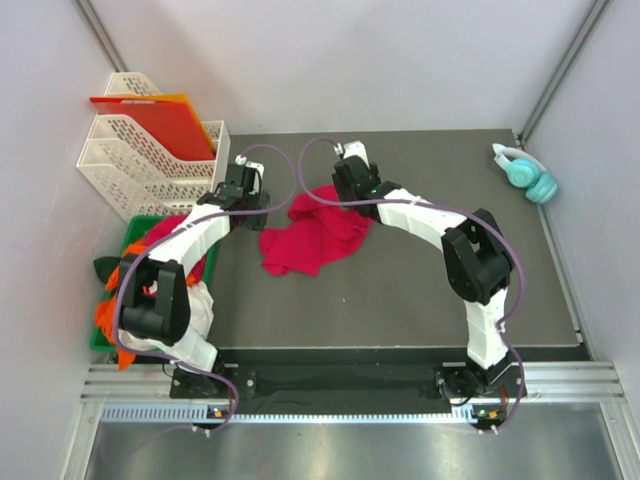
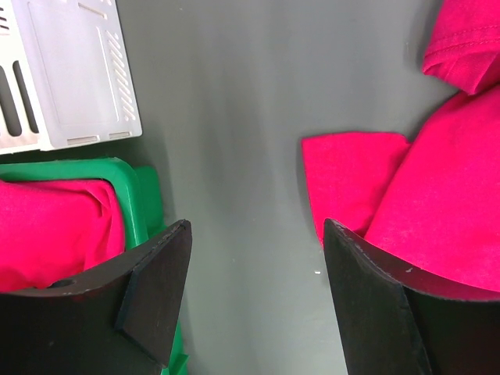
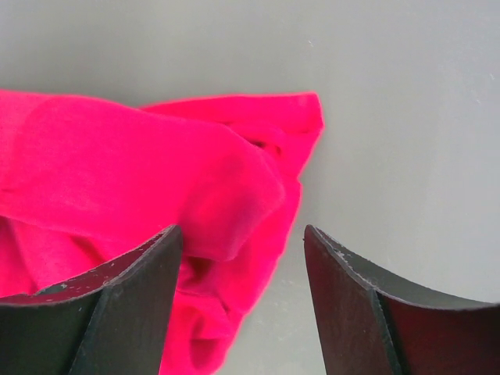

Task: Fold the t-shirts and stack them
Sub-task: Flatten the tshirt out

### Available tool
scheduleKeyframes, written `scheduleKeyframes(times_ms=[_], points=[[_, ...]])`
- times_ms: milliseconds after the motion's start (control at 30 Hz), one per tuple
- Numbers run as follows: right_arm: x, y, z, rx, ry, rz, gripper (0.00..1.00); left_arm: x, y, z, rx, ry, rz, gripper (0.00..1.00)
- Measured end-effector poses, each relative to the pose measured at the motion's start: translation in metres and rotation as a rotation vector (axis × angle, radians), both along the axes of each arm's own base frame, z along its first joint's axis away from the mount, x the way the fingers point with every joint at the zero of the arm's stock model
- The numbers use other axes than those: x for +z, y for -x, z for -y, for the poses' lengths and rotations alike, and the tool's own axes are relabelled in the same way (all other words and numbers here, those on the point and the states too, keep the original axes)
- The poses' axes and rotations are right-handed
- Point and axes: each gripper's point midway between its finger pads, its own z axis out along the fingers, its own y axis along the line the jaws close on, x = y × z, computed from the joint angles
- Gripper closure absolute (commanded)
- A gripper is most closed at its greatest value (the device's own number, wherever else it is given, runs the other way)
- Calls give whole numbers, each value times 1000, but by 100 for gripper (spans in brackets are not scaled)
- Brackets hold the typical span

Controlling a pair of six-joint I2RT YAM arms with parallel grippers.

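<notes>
Looking down from overhead, you are dealing with the crimson t-shirt [image 1: 312, 238], which is lying crumpled on the far-left part of the dark mat [image 1: 420, 300]. The left gripper [image 1: 243, 180] is hovering just beside its left edge and the right gripper [image 1: 345, 178] is hanging over its far edge. The other t-shirts [image 1: 203, 300] are sitting heaped in the green bin [image 1: 135, 225]. Through the left wrist camera, you are seeing the left gripper [image 2: 256, 234] standing wide with only bare mat between its fingers, and a flat corner of the shirt is lying near the right finger; I judge you should be sliding toward that corner before closing. Through the right wrist camera, the right gripper [image 3: 242, 234] is standing wide and empty above a raised fold, so you should be pinching one layer at the edge rather than the whole bunch, then drawing both corners apart to spread the cloth flat. The mat is looking smooth and matte, giving thin cloth little lift. White trays [image 1: 140, 160] holding a plastic sheet [image 1: 150, 112] are crowding the left arm, teal headphones [image 1: 525, 172] are resting at the far right, and pale walls [image 1: 350, 60] are closing in the table.
</notes>
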Motion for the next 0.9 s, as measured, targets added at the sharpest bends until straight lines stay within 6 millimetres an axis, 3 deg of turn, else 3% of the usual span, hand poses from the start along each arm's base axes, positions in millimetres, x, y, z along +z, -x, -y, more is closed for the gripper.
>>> scheduleKeyframes(times_ms=[167, 367, 567, 667, 700, 733, 900], points=[[-5, 3, 9, -22, 41, -11, 36, 0, 0, 1, -2, 2, 1, 27], [-10, 1, 12, -34, 54, -16, 45, -1, 1, 0, -2, 2, -2, 27], [-33, -7, 17, -53, 61, -67, 60, -4, 2, 0, -2, 0, -8, 27], [-39, -12, 23, -69, 54, -91, 79, -4, 3, 0, -1, 0, -9, 27], [-40, -14, 25, -74, 50, -93, 95, -4, 3, 0, -1, 0, -9, 27], [-40, -14, 24, -74, 44, -94, 100, -4, 3, 0, -1, -1, -9, 27], [-38, -16, 25, -84, 30, -95, 100, -4, 3, 0, -1, 0, -9, 27]])
